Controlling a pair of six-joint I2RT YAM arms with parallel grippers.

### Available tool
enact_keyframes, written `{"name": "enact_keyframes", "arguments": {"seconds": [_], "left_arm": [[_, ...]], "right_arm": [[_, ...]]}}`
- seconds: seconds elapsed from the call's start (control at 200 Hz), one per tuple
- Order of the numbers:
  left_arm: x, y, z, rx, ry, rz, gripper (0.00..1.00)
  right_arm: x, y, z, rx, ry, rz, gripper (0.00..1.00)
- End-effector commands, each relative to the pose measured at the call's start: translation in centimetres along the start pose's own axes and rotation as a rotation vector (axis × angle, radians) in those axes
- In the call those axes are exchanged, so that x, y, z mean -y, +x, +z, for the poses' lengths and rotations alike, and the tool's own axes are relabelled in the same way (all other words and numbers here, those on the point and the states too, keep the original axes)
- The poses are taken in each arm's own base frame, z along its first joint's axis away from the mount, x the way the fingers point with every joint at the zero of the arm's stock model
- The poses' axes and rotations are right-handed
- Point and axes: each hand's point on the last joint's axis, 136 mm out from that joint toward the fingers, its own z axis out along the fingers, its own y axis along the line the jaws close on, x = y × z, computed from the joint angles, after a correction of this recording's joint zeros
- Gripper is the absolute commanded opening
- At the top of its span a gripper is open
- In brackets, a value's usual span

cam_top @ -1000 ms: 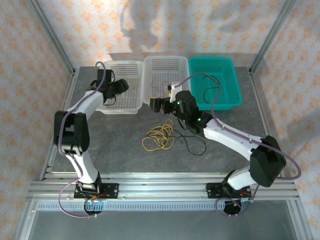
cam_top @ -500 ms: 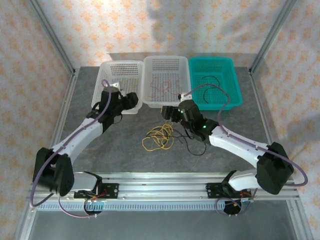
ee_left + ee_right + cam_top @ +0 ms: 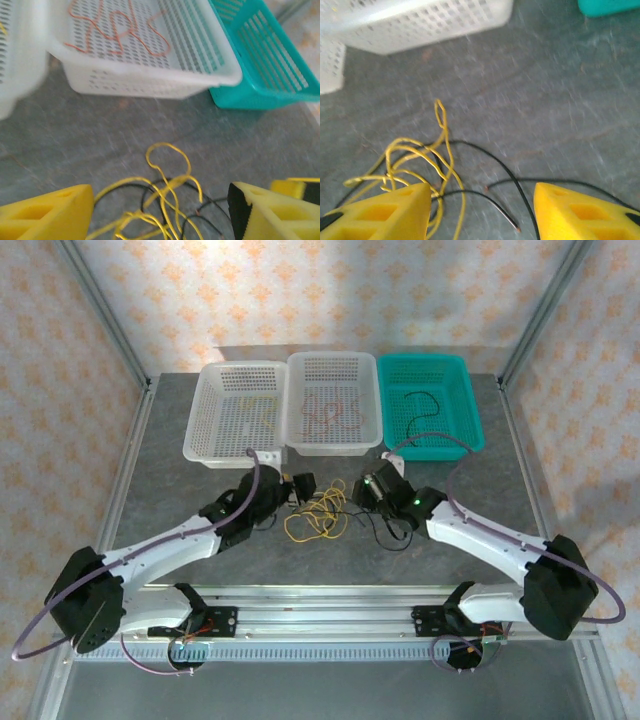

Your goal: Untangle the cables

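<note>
A tangle of yellow cables (image 3: 316,514) lies mid-table, with thin black cables (image 3: 388,530) trailing off to its right. My left gripper (image 3: 300,488) hovers at the tangle's upper left and my right gripper (image 3: 360,489) at its upper right. In the left wrist view the yellow fingers (image 3: 47,215) of the left gripper (image 3: 160,215) stand open over yellow loops (image 3: 169,190) and a black strand (image 3: 148,194). In the right wrist view the right gripper (image 3: 480,212) is open, with a black cable end (image 3: 515,181) and yellow loops (image 3: 415,155) lying between its fingers. Nothing is gripped.
Three baskets line the back: a white one (image 3: 196,430) on the left, a white one (image 3: 332,448) in the middle holding a reddish-pink cable (image 3: 330,416), and a teal one (image 3: 472,422) holding a black cable (image 3: 420,405). Grey tabletop surrounds the tangle.
The left arm swung from the left white basket down to the tangle. The right arm drew back from the middle basket to the tangle, and its jaws narrowed.
</note>
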Motion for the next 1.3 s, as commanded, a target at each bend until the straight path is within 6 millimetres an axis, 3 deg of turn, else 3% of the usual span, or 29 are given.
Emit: {"name": "enact_keyframes", "arguments": {"seconds": [0.0,0.315,0.501,0.891,1.297], "left_arm": [[1.7,0.3,0.1,0.031,0.010,0.001,0.71],[6.4,5.2,-0.3,-0.049,0.155,0.037,0.69],[7.5,7.4,0.3,-0.098,0.205,0.043,0.72],[8.0,8.3,1.3,-0.125,0.217,0.060,0.73],[7.6,7.6,1.3,-0.100,0.189,0.067,0.73]], "right_arm": [[2.0,2.8,0.2,-0.121,0.036,0.037,0.55],[4.7,6.1,1.6,-0.316,0.107,-0.017,0.43],[5.3,7.2,2.8,-0.378,0.140,-0.038,0.38],[5.1,8.7,3.8,-0.446,0.121,-0.064,0.30],[5.3,9.5,4.3,-0.472,0.122,-0.067,0.22]]}}
